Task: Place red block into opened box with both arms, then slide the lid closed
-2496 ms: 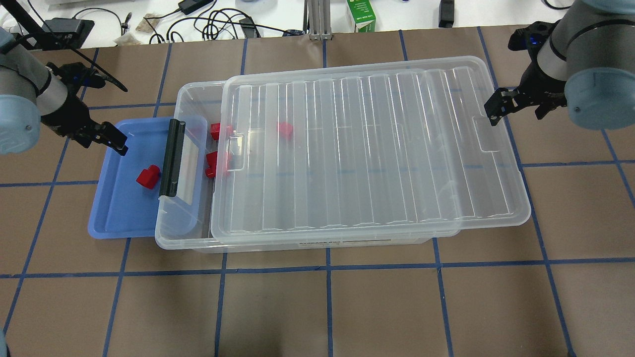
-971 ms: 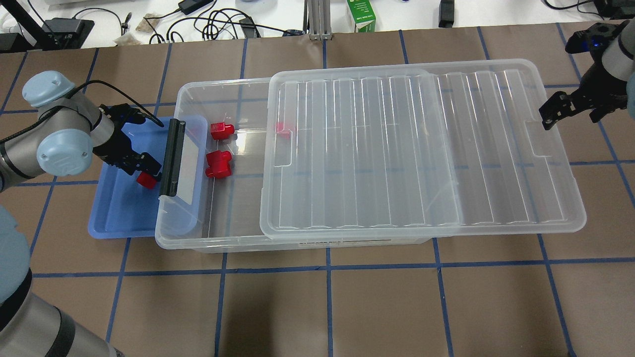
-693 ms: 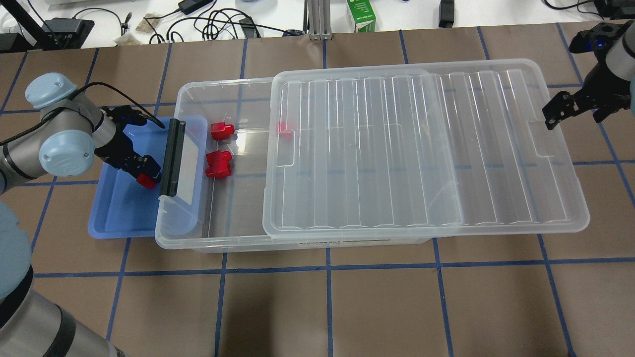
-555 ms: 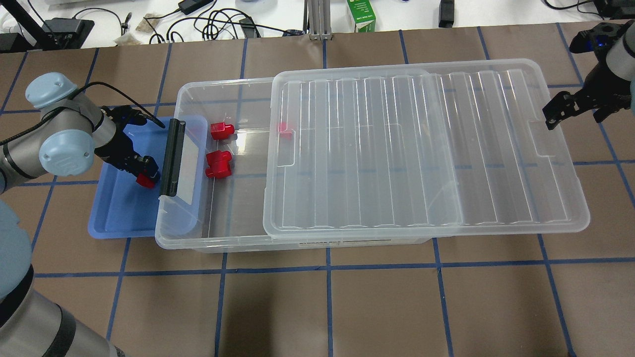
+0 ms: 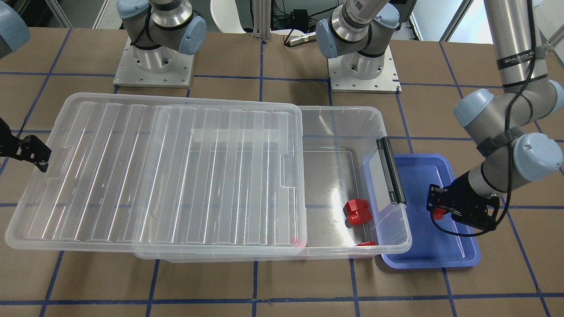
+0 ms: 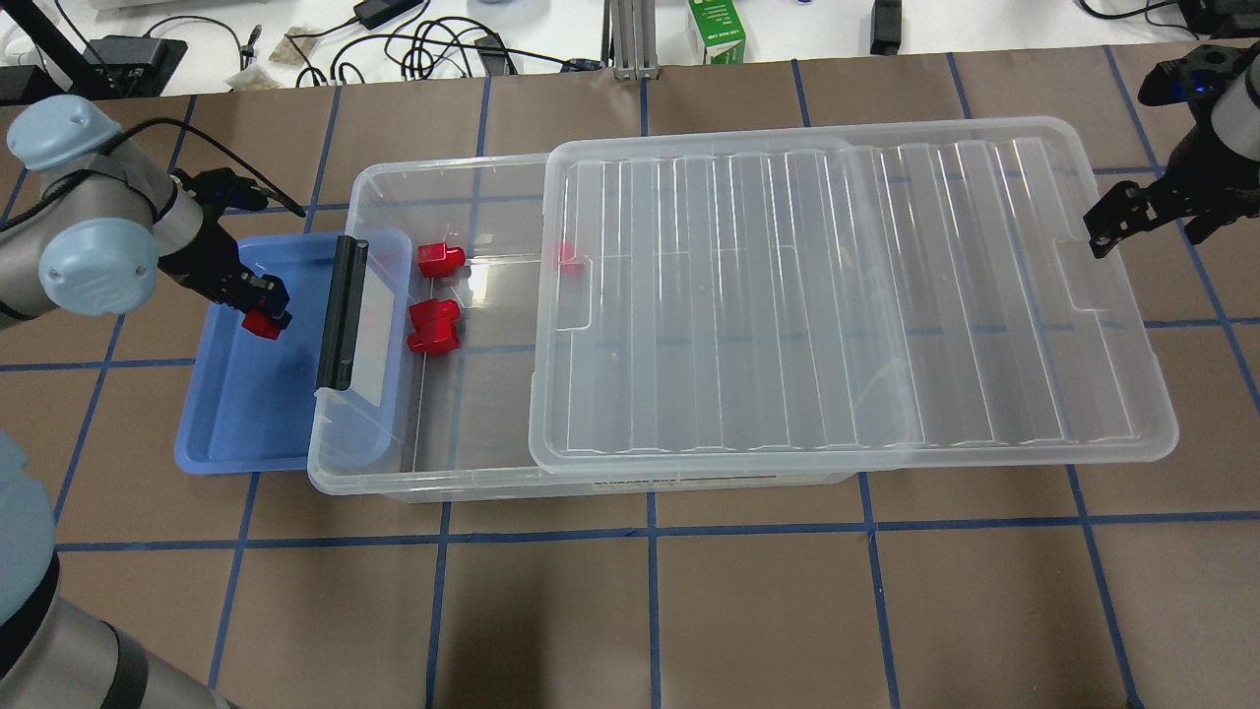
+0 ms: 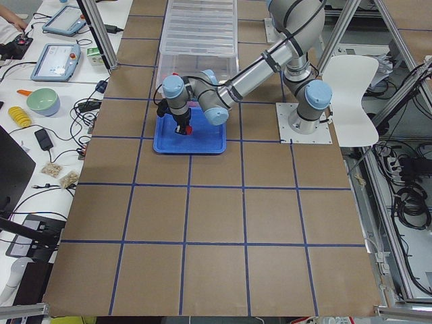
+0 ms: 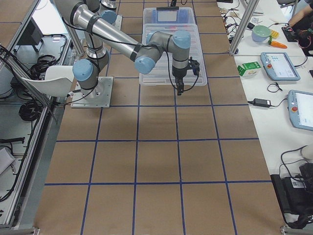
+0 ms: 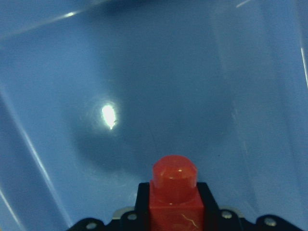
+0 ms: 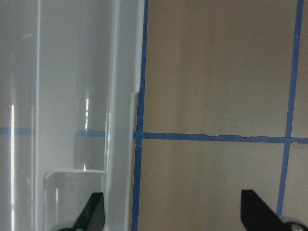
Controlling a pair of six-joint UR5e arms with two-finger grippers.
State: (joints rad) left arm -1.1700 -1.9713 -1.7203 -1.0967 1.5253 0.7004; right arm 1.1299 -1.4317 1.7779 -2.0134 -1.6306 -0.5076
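Note:
The small red block (image 9: 174, 192) sits between the fingers of my left gripper (image 6: 262, 319), which is shut on it and holds it over the blue tray (image 6: 236, 423). The clear box (image 6: 433, 487) lies across the table with its left part uncovered and a black bar (image 6: 340, 315) at that end. The ribbed clear lid (image 6: 847, 295) rests on the box, shifted right and overhanging its right end. My right gripper (image 6: 1107, 226) is open at the lid's right short end. In the right wrist view the lid's rim (image 10: 125, 96) runs between the spread fingers.
Two red blocks (image 6: 438, 259) (image 6: 433, 328) lie in the uncovered part of the box, and a third red block (image 6: 566, 258) shows at the lid's left edge. Cables and a green carton (image 6: 717, 30) lie beyond the far table edge.
The lid has slid right, uncovering the box's left part, with my right gripper moving right alongside. My left gripper dropped onto the red block in the tray, shut on it, then lifted it.

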